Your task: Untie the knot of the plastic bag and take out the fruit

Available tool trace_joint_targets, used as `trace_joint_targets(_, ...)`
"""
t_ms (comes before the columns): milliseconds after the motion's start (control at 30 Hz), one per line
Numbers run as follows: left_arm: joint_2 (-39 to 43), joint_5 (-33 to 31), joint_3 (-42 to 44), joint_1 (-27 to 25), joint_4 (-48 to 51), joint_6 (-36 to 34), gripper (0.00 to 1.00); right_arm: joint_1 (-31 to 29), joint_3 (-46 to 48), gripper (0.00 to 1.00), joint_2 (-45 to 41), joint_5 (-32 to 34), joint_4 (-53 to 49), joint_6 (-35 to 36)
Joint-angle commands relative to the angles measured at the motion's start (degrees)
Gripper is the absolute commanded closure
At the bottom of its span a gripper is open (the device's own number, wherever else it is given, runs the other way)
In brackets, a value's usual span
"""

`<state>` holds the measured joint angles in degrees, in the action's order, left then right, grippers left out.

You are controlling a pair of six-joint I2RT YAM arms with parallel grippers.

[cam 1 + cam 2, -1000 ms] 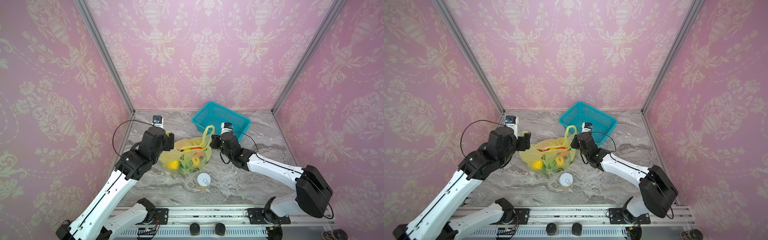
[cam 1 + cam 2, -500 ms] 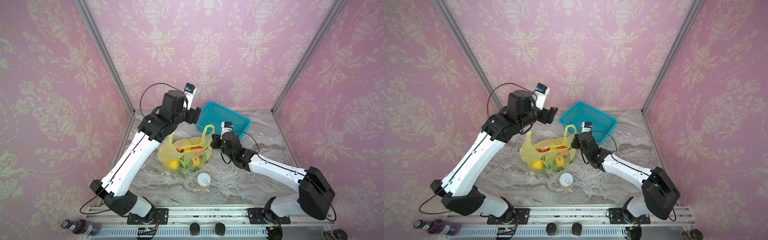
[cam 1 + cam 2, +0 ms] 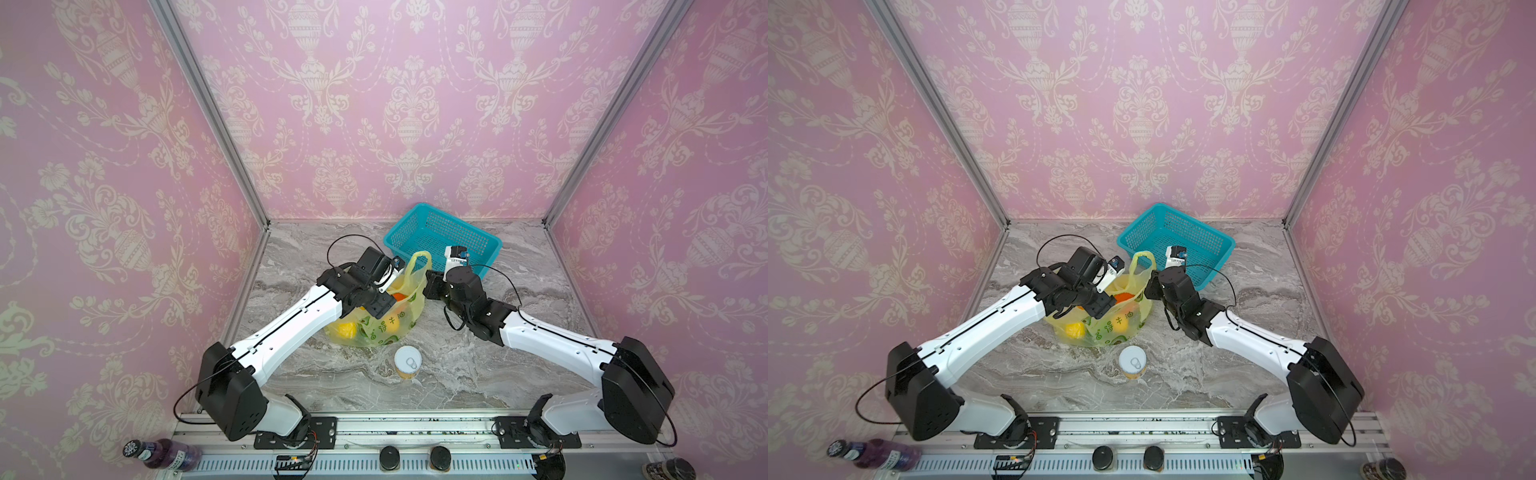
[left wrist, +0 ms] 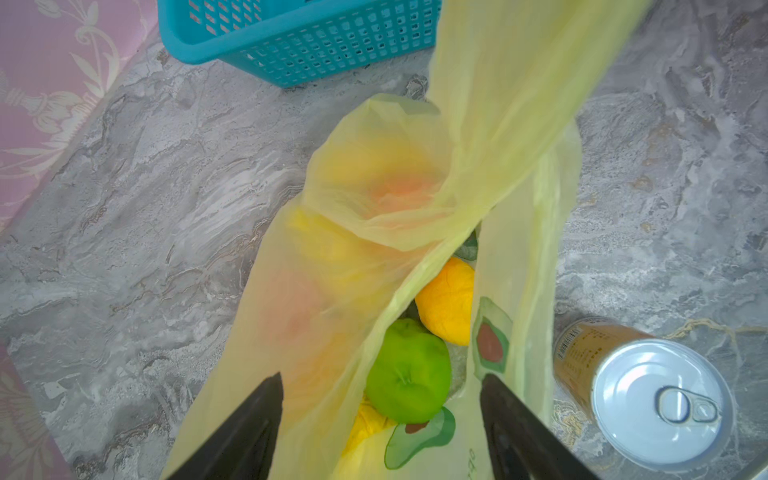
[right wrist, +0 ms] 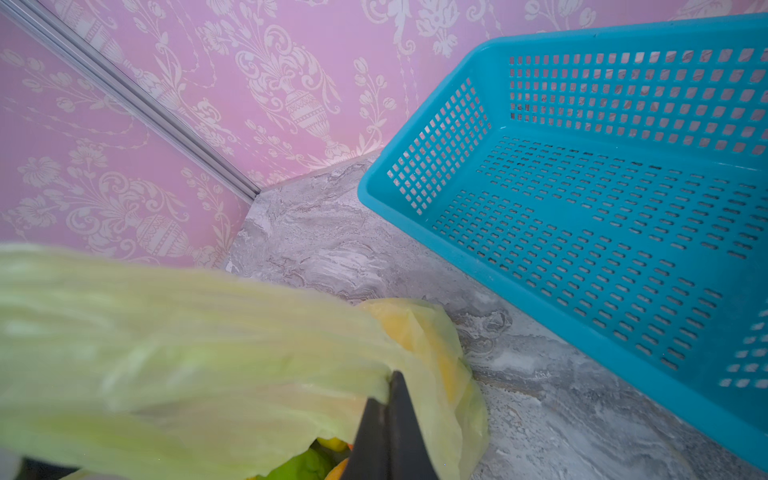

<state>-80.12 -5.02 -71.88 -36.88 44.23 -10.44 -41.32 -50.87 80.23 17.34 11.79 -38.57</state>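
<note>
In both top views the plastic bag (image 3: 384,330) (image 3: 1106,330) lies mid-table. Its long axis runs from 7 to 1 o'clock, with the handle end pointing at the basket (image 3: 440,237). A can (image 3: 408,362) stands at its 5 o'clock.

Left wrist view: the left gripper (image 4: 380,378) hangs spread wide and empty over the bag's slit mouth, where a green fruit (image 4: 409,374) and an orange fruit (image 4: 446,301) show.

Right wrist view: the right gripper (image 5: 390,384) is pinched closed on the bag's film.

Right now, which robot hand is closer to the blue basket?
Right. The right gripper pinches the plastic bag beside the basket; the left gripper hangs open over the bag, farther off.
</note>
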Motion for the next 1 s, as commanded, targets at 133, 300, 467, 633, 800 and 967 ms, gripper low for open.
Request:
trace_joint_targets(133, -3.2, -6.5, 1.3, 0.3, 0.6, 1.1, 0.22, 0.2, 0.4, 1.0, -0.7, -1.6, 1.6, 1.1)
trace_joint_targets(300, -10.2, -14.3, -2.9, 0.2, 3.0, 0.6, 0.22, 0.2, 1.4, 1.0, -1.6, -1.9, 2.2, 1.1)
trace_joint_targets(467, -12.7, -12.3, -4.0, 0.5, 0.4, -0.7, 0.27, 0.2, 1.2, 1.0, -1.9, -2.1, 1.9, 1.5)
trace_joint_targets(633, -15.8, -10.3, -8.4, 3.3, 3.1, -0.8, 1.0, 0.2, 1.4, 1.0, -2.2, -1.9, 2.1, 1.8)
trace_joint_targets(800, -14.4, -24.0, -6.4, 3.4, -6.7, -3.4, 1.0, 0.3, 1.3, 1.0, -1.9, -2.5, 2.5, 2.3)
trace_joint_targets(967, -11.3, -31.5, -9.1, 3.7, -11.2, -4.3, 1.0, 0.3, 1.9, 1.0, -2.6, -2.7, 3.4, 3.3)
